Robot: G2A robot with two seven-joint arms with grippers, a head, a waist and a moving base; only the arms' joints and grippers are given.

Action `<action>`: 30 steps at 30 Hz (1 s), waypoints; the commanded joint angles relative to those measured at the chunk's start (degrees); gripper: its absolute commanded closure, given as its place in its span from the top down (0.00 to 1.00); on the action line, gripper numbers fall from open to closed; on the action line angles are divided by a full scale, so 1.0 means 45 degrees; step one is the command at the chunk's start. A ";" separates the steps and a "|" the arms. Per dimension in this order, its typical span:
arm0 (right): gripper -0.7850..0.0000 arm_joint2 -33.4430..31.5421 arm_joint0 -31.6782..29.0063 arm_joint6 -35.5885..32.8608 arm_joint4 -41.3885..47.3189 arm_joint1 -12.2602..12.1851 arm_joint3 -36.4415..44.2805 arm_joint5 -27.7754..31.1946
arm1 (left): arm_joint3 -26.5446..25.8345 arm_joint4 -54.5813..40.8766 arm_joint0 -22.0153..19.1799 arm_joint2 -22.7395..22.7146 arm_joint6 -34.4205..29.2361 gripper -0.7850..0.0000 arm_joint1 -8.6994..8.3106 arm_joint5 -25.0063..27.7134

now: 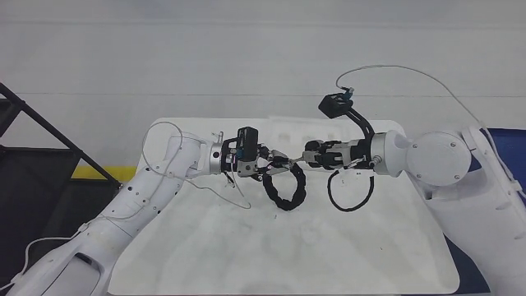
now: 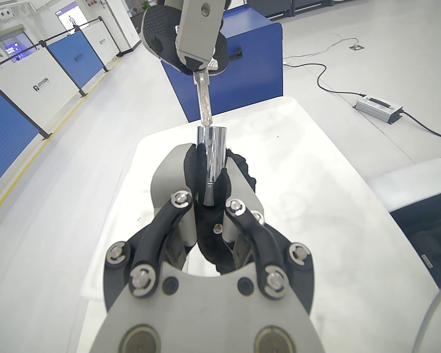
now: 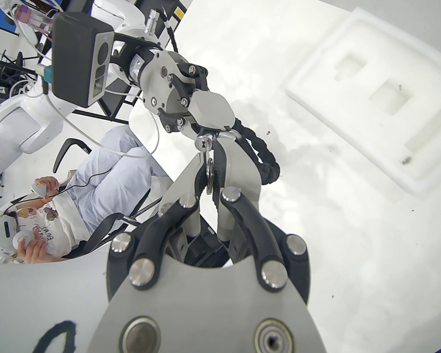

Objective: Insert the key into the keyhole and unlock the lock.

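My left gripper point(image 2: 210, 170) is shut on the lock point(image 2: 211, 156), a chrome cylinder with a black sleeved cable loop point(image 1: 285, 187) hanging from it above the white table point(image 1: 345, 238). My right gripper point(image 3: 210, 170) is shut on the key point(image 3: 209, 172) by its head. In the left wrist view the key's silver blade point(image 2: 204, 100) points down at the lock's end face, its tip touching or just entering the keyhole. From the top, both grippers point(image 1: 256, 163) point(image 1: 306, 158) meet tip to tip over the table's middle. The lock's keyhole face point(image 3: 203, 143) sits about a key blade's length from the right gripper's fingertips.
A white foam tray point(image 3: 382, 111) with several rectangular recesses lies on the table's far side. A black cable point(image 1: 349, 193) loops under the right arm. A black metal frame point(image 1: 33, 131) stands off the table's left.
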State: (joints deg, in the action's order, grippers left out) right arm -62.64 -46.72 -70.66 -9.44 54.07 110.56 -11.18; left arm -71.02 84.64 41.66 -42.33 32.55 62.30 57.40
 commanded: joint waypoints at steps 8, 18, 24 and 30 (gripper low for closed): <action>0.00 0.0190 0.0094 -0.0072 -0.0023 0.0006 -0.0022 0.0025 | -0.0015 -0.0073 0.0057 -0.0112 -0.0161 0.00 0.0051 0.0095; 0.00 0.0359 0.0230 -0.0170 -0.0122 0.0007 -0.0037 0.0021 | -0.0105 0.0012 0.0107 -0.0218 -0.0290 0.00 0.0084 0.0134; 0.00 0.0552 0.0358 -0.0173 -0.0375 0.0020 -0.0023 0.0032 | -0.0138 0.0019 0.0065 -0.0150 -0.0518 0.00 0.0095 0.0134; 0.00 0.0864 0.0511 -0.0190 -0.0703 0.0056 -0.0001 -0.0044 | -0.0130 -0.0319 -0.0026 0.0024 -0.1011 0.00 0.0102 0.0134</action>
State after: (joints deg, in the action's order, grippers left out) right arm -58.96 -44.53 -71.50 -12.33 54.30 110.56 -11.33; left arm -71.59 83.45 41.62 -42.34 28.28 62.77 58.00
